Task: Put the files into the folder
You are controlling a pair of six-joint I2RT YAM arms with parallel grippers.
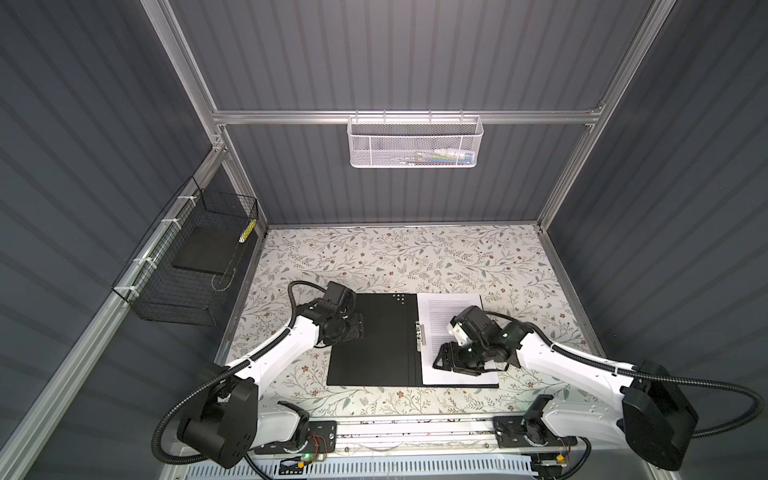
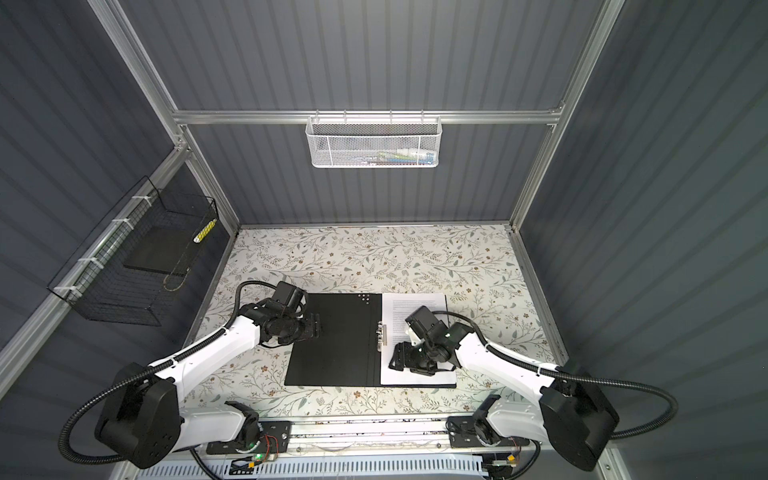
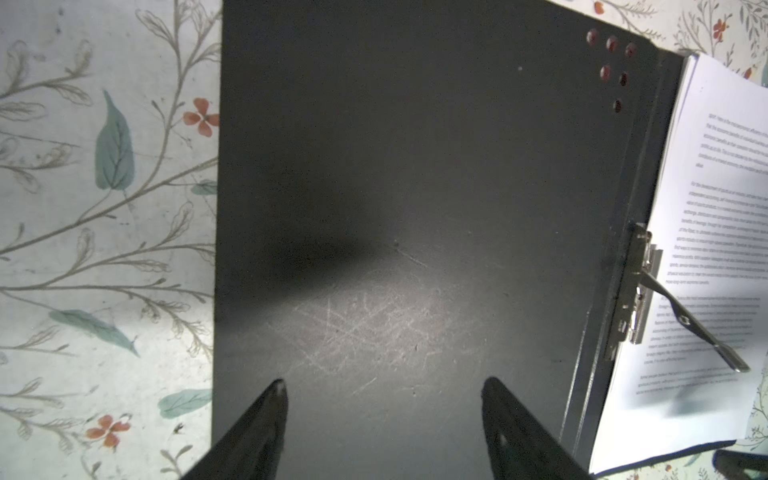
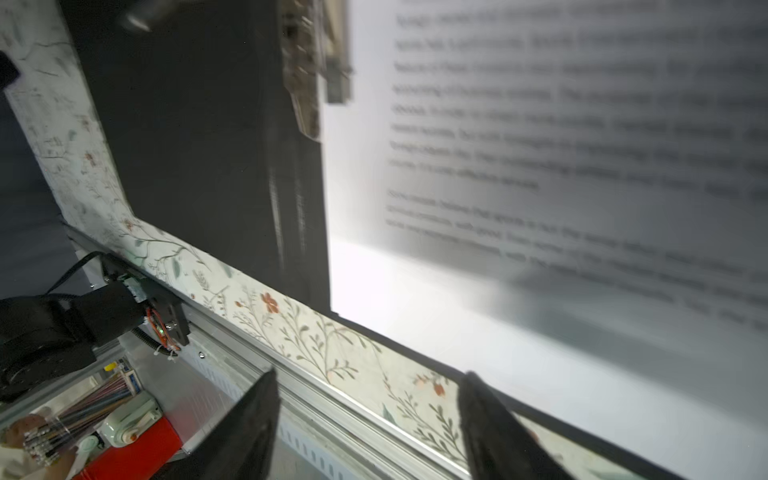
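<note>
Paper, several white printed sheets [image 1: 440,307] in a stack, lay on the right half of the thin flat folder [image 1: 374,353], which was spread open with its black inside up on the flower-patterned desk [image 1: 374,257]; the stack's inner edge was beside the silver metal clip [image 1: 420,334] at the folder's spine. Over the folder's bare left half the jaws of the left arm [image 1: 286,340] stood well apart and held nothing. Over the sheets, toward the folder's front edge, the jaws of the right arm [image 1: 540,353] also stood apart, with nothing between them.
</note>
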